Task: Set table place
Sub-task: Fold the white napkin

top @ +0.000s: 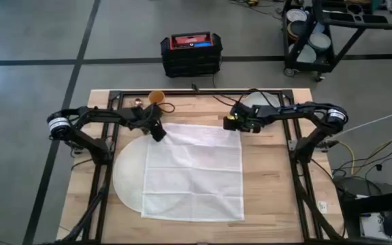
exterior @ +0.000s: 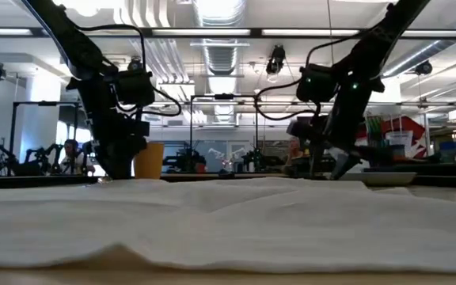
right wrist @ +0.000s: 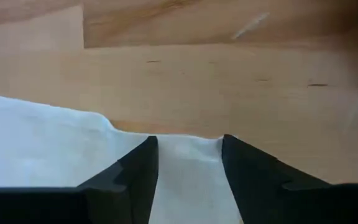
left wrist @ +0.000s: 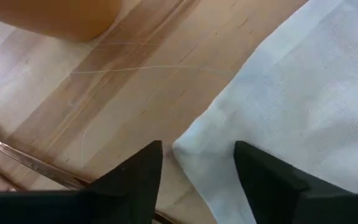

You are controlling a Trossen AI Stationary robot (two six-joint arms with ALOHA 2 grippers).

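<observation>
Wood: butcher-block desk (top: 271,197) with a black frame rail, bare grain showing beside the cloth in both my wrist views.
Mat: round white mat (top: 124,173) sits left of centre on the desk, mostly buried under a white cloth (top: 196,173) that's spread roughly square over it; only the mat's left curve pokes out.
Left gripper (top: 157,133): down at the cloth's far left corner. Fingers (left wrist: 138,177) parted, with the corner lying in the gap between them; can't say they're pinching it.
Right gripper (top: 235,123): down at the far right corner, same deal. Fingers spread with the cloth edge running in between, not clamped as far as I can see.
Step, my guess: straightening the cloth over the mat by its two far corners.
How I'd do it: close on both corners together, low enough to catch fabric but not scrape wood, then pull evenly so it doesn't skew or bunch. Low view shows wrinkles near the front edge, so keep the tension gentle.
Watch out: orange cup (top: 156,97) and a spoon (left wrist: 23,163) sit just behind the left gripper.
Other bits: plate (top: 256,99) at the far edge by the right arm.
Writing: none I can read; the red-and-black case (top: 191,54) on the floor has a label too small to make out.
</observation>
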